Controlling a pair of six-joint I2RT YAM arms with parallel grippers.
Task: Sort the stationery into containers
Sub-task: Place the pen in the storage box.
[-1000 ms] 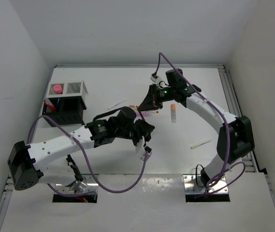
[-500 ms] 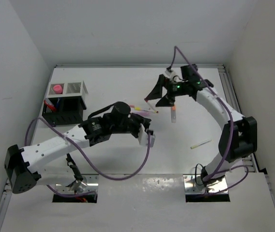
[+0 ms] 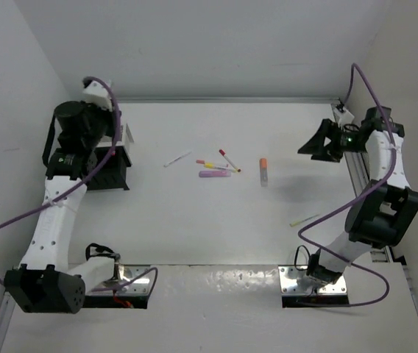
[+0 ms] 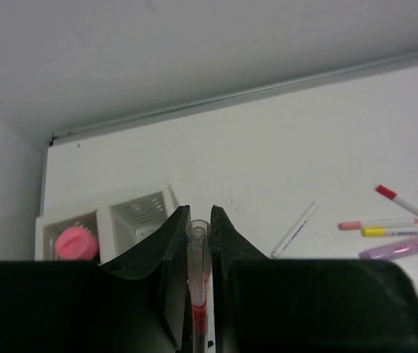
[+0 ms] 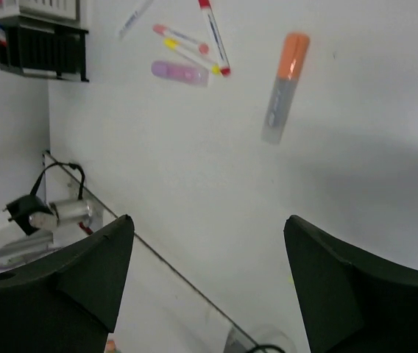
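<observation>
Counted were five loose thin pens and pencils (image 3: 177, 159), one orange-capped highlighter (image 3: 263, 170), one lilac piece (image 3: 215, 174), one clear-and-red pen (image 4: 197, 301), one black organizer (image 3: 113, 176), one white bin (image 4: 141, 212), one pink round item (image 4: 74, 243).

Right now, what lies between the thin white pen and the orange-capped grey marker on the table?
In the top view, a cluster: a red-tipped white pen, a pink-capped marker, a yellow-capped marker and a lilac tube.

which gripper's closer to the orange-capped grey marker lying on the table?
Right. The right gripper, open, hangs right of the orange-capped grey marker. The left gripper, shut on a thin clear pen, is far off to the left at the black desk organizer.
</observation>
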